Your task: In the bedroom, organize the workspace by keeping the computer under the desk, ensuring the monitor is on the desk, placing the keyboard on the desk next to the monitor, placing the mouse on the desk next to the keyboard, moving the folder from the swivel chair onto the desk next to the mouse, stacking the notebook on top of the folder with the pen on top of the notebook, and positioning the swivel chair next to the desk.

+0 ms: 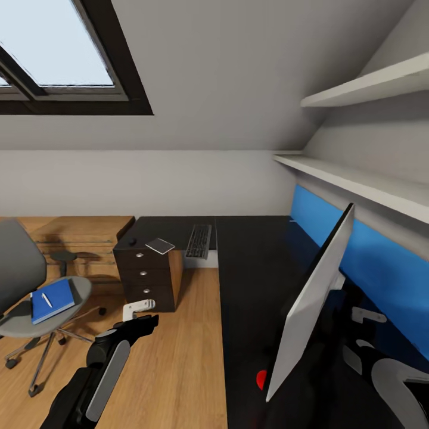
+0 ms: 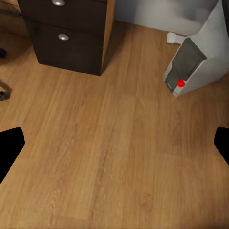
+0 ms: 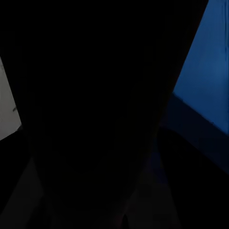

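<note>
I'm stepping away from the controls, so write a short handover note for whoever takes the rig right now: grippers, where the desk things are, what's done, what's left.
Left gripper: open and empty, high over the wood floor near the drawer unit.
Right gripper: by the monitor; jaw state can't be told.
Done: monitor, keyboard, mouse and notebook are on the desk; the computer stands on the floor.
Left: folder with the pen on it lies on the swivel chair. Keyboard and mouse sit far from the monitor. Stack folder, notebook, pen; roll the chair up to the desk.
</note>
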Controlling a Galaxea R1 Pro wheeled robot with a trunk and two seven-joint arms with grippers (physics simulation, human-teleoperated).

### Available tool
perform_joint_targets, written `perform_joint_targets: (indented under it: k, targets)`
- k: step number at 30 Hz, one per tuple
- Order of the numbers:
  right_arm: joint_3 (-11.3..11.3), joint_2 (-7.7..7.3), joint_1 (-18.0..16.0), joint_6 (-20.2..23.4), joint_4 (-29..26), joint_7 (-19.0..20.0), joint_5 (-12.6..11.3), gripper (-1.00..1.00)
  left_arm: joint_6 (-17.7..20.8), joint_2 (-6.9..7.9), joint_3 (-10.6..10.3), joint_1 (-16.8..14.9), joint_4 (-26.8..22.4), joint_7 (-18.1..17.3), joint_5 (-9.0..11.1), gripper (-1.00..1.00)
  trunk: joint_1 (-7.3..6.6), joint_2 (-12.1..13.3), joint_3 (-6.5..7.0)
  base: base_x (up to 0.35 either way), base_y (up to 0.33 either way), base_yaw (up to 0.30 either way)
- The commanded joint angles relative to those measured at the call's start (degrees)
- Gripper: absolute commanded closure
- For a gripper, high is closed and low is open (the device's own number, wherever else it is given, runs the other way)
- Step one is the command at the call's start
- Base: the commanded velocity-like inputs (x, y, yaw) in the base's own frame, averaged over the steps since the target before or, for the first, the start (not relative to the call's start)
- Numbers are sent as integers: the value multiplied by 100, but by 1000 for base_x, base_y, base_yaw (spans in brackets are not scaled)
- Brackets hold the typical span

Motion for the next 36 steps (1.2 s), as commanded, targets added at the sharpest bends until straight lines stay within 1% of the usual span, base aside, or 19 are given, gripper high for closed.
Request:
perform_joint_targets:
  k: [1, 16, 23, 36]
  targets:
    - [46, -4, 0, -50, 83, -2, -165, 100, 13, 6, -11, -4, -8, 59, 60, -100, 3, -5, -10, 45, -54, 0]
    - [51, 0, 2, -50, 82, -2, -165, 100, 21, 7, -5, -6, -4, 59, 60, -100, 3, -5, -10, 4, -5, 0]
    - [51, 0, 2, -50, 83, -2, -165, 100, 16, 6, -5, -4, -3, 59, 60, -100, 3, -5, -10, 130, -95, 0]
    - [51, 0, 2, -50, 76, -6, -165, 100, 21, 2, -6, -4, -2, 59, 60, -100, 3, -5, -10, 10, -7, 15]
